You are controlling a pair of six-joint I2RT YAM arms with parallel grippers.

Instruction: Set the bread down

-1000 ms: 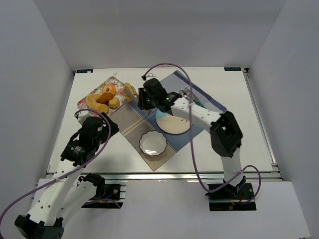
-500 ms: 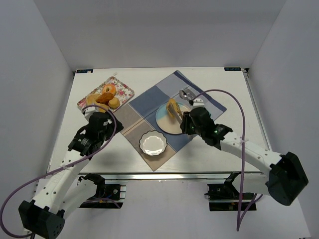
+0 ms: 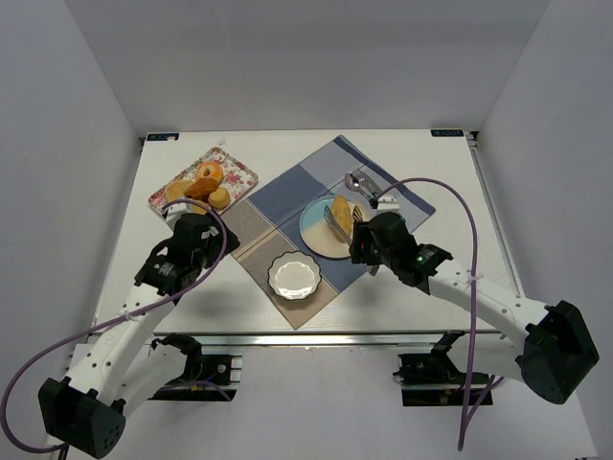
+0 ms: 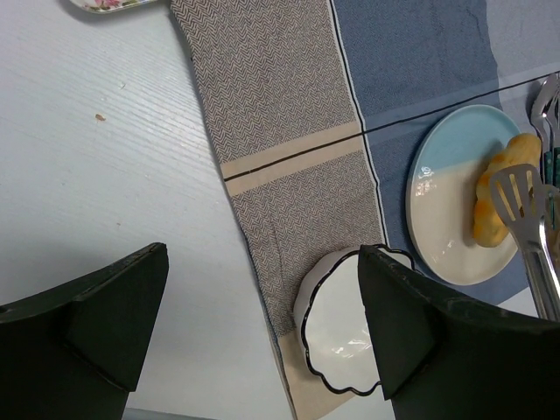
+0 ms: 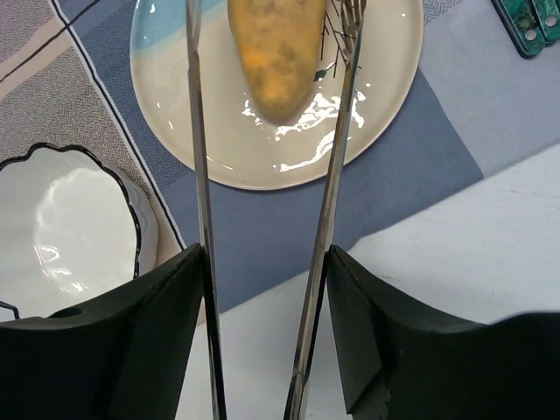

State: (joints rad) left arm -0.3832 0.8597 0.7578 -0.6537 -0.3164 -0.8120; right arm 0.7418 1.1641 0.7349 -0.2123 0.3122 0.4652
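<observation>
"Where has the bread got to?"

"The long golden loaf lies on the blue-and-cream plate, which sits on the patchwork cloth. The small pale bun is over on the flowered tray, at the far left of the worktop, among other pastries."

"And the right end effector?"

"Its fingers are clamped on a pair of metal tongs, one arm against each finger. The tongs themselves stand spread, with their tips on either side of the loaf. The slotted blade is clear of it and the forked one is just beside it — whether that one touches, I can't tell."

"The other one?"

"The left end effector hovers over the brown part of the cloth, near the scalloped white bowl — jaws wide apart, nothing between them."
</observation>
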